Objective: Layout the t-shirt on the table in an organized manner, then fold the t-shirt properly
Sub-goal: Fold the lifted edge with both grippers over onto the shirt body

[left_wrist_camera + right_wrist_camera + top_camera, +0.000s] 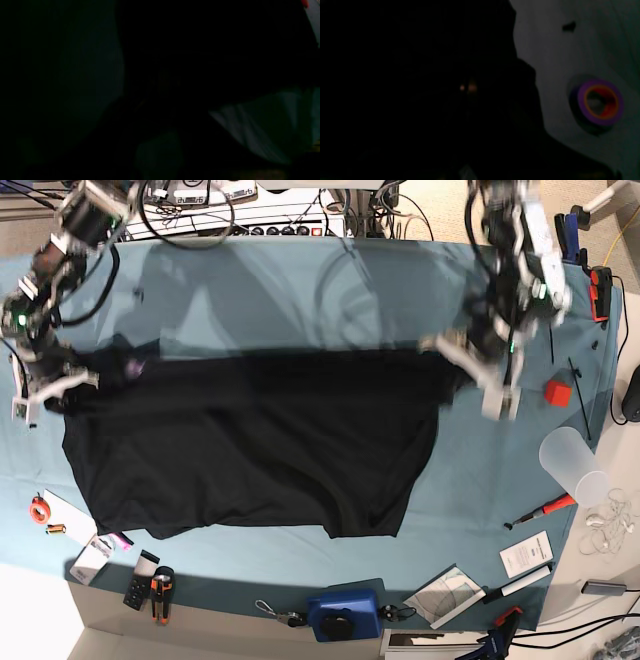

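The shirt (250, 450) lies black side up across the middle of the worktop (300, 280), its top edge pulled into a nearly straight line between the two arms, while the lower hem runs unevenly, with one corner hanging lower toward the near side. The right claw (45, 385) sits at the shirt's far corner on the base view's left, and the left claw (490, 385) at the opposite corner; both seem to be at the cloth's edge, clenched on fabric, though both wrist cameras show almost pure darkness with only slivers of worktop. That darkness is itself a hazard: with black cloth filling much of both views, any regrasp would be done nearly blind. If one claw held and the other did not, a further pull would likely drag the shirt askew and bunch the small ruck near the right claw. A roll of tape (598, 102) lies close beside the shirt's edge in the right wrist view and could be swept along or trapped under a fold. The uneven hem, left as it is, would probably give a crooked fold.
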